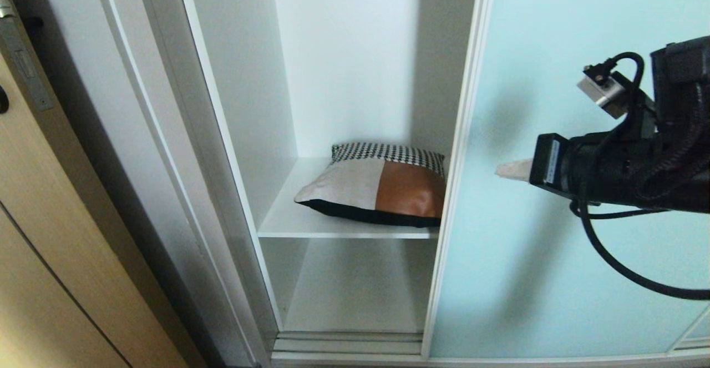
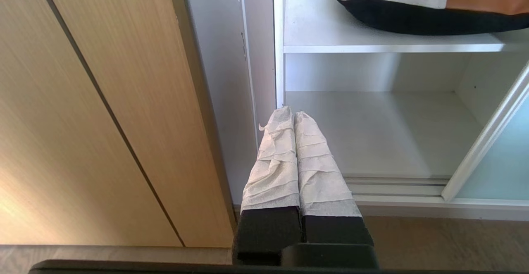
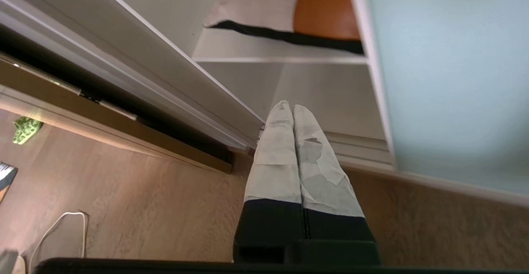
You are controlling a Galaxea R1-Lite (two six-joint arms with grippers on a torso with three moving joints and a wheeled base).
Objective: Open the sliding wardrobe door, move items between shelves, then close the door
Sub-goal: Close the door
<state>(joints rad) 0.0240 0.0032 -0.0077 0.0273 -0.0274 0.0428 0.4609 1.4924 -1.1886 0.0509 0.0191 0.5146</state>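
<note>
A: Frosted aqua sliding wardrobe door (image 1: 566, 190) slid right, no readable writing. Cushion?
B: Patchwork cushion (image 1: 377, 190) on upper shelf (image 1: 288, 221). Right gripper (image 1: 502, 170) pinched empty before the glass; left gripper (image 2: 291, 115) pinched too

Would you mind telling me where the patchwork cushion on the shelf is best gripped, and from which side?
Probably the cream front corner of the patchwork cushion, approached from the open left side of the wardrobe. That corner lies free near the shelf front edge, while the rust-orange end tucks behind the sliding door frame.
</note>
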